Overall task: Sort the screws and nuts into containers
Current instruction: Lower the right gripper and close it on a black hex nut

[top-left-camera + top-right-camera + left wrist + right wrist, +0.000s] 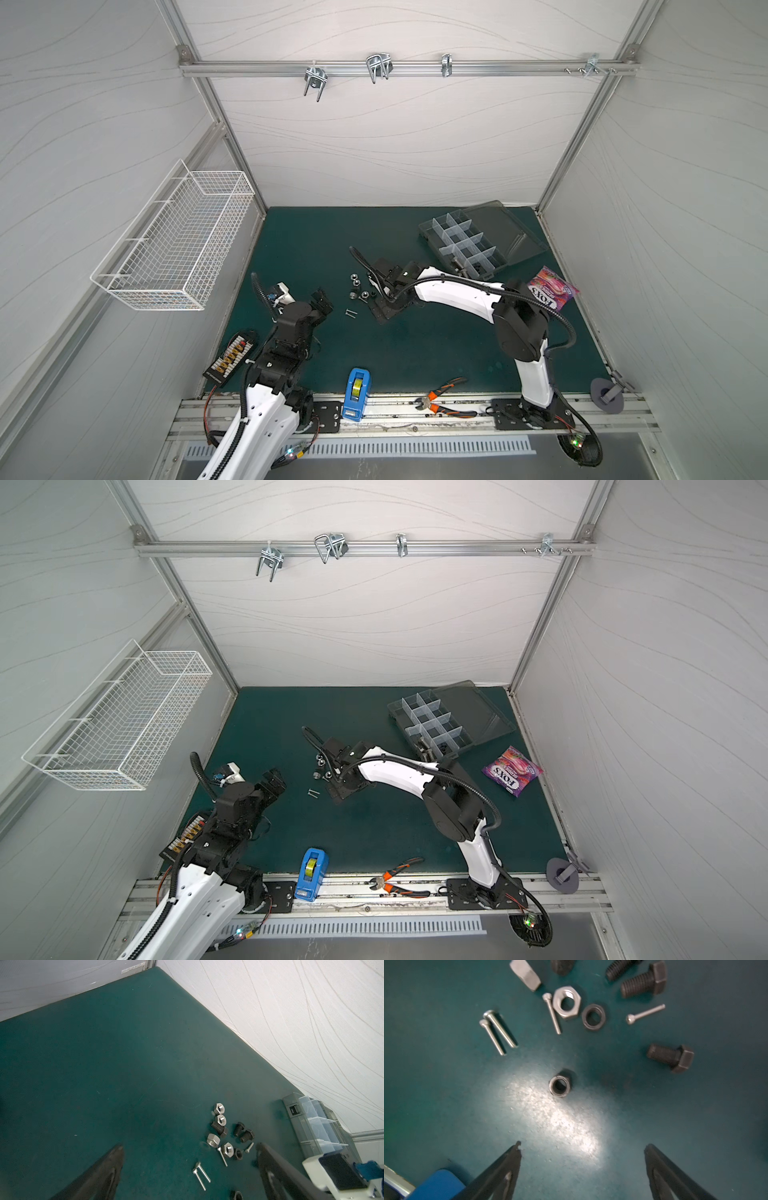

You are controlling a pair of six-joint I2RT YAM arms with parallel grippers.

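1. You are looking down on a dark green counter (415, 353) with an arm working at each side, as both top views are showing.
2. Your left arm (291, 328) is sitting over the left part of the counter. The left jaws are standing wide apart and gripping nothing.
3. Your right arm (453, 291) is reaching across to the middle of the counter. The right jaws are hanging low over it, also spread wide with nothing between them.
4. The nuts (221, 1119) and screws (200, 1176) are lying loose in one cluster at the middle of the counter, beside the right arm's wrist.
5. In the right wrist view, a lone black nut (560, 1085) is lying apart from the cluster, just beyond the tips and in line with the gap between them.
6. Farther on, a silver nut (566, 1002) is lying flat, with a thin silver screw (552, 1013) touching its side and a second black nut (593, 1017) just beside it.
7. A pair of thin screws (498, 1030) is lying side by side with heads together. A black bolt (670, 1057) is lying on its side, well apart from them.
8. The containers (465, 245) are sitting at the back right of the counter as compartments of a clear grey box with its lid lying open. The nearest compartments are holding a few metal pieces too small to name.
9. A pink candy packet (550, 293) is lying near the box.
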